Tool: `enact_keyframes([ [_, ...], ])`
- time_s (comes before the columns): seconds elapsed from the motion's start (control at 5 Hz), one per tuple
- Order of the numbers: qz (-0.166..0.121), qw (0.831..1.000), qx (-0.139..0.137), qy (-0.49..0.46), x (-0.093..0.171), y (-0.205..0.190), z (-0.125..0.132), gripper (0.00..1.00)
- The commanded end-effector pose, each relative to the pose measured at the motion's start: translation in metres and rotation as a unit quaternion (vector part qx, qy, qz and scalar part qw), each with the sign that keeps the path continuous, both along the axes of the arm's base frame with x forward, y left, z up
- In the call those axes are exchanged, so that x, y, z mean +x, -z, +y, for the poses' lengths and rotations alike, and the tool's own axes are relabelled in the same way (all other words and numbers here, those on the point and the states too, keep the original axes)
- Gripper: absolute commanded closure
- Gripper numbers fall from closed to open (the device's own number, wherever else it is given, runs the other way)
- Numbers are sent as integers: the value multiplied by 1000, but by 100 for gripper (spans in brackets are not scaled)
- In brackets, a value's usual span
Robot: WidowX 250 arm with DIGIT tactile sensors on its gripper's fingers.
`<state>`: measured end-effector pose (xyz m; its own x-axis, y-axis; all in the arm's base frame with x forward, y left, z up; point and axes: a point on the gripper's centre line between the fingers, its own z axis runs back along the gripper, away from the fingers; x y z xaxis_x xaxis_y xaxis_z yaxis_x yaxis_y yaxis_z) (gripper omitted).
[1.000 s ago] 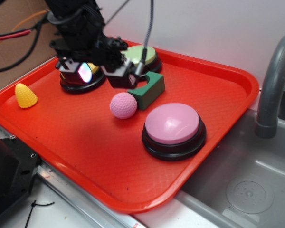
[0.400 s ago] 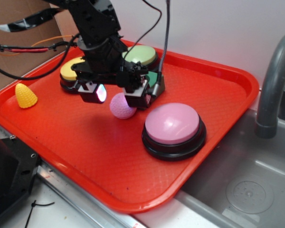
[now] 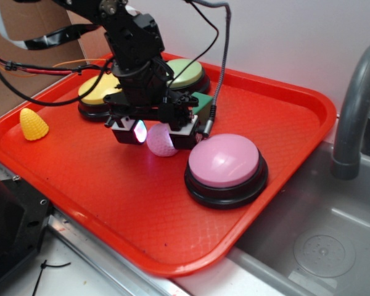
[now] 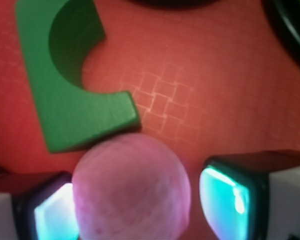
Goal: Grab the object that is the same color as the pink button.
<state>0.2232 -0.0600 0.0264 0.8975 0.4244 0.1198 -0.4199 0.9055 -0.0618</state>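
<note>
The small pink dimpled ball rests on the red tray, just left of the large pink button. My gripper is lowered over the ball and stands open, one finger on each side of it. In the wrist view the ball fills the space between the glowing pads. It sits close against the left pad, and a narrow gap shows on the right. The arm hides the ball's upper part in the exterior view.
A green block with a curved cut-out lies right behind the ball, almost touching it. Yellow and green dome buttons stand at the tray's back. A yellow cone sits at the left. A grey faucet and sink are to the right.
My gripper has mainly dropped down, so its fingers now straddle the pink ball. The ball has barely moved.
</note>
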Motion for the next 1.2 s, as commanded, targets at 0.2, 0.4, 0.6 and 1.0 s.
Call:
enact_keyframes([
  [0.2,-7,1000,11,-7,26,2,17,100],
  [0.4,-10,1000,8,-6,26,-1,16,100],
  [0.6,-9,1000,6,-5,26,-10,23,100],
  [1.0,-19,998,29,51,6,-83,50,100],
])
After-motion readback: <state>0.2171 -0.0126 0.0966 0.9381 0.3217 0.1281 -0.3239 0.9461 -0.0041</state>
